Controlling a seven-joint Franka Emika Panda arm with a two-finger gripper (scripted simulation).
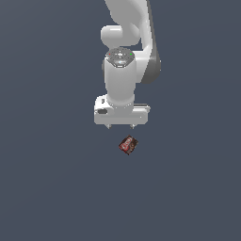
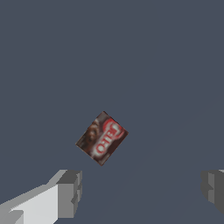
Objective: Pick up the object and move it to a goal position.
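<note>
The object (image 1: 128, 145) is a tiny dark brown-black boxy block with a red and white printed face, lying on the grey floor, turned at an angle. My white gripper (image 1: 120, 126) hangs just beyond it in the exterior view, with only the two small fingertips showing under the hand. In the wrist view the block (image 2: 102, 138) lies apart from the gripper (image 2: 142, 192), ahead of the gap between the fingers. The grey fingertips (image 2: 70, 192) stand wide apart. The gripper is open and holds nothing.
The flat grey floor (image 1: 47, 188) fills both views. The white arm (image 1: 123, 56) rises above the gripper. No other objects show.
</note>
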